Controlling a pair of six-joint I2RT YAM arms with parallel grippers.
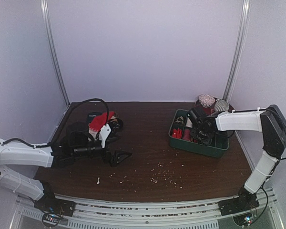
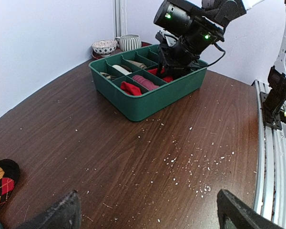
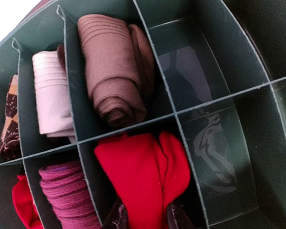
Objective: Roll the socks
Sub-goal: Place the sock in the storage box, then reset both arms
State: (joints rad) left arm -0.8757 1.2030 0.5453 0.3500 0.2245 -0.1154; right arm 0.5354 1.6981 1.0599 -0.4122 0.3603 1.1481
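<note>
Your right gripper clamps the rolled red sock inside the green tray at 3 o'clock, with the tan-brown roll one compartment over. Your left gripper stands apart; the sock pile at 10 o'clock looks unrolled.

A red sock, a brown sock and a magenta sock were seen in a green tray; the table was dark brown.

You have the bright red knit sock bundled in one compartment of the green divided tray, the tan-brown rolled sock adjacent.
</note>
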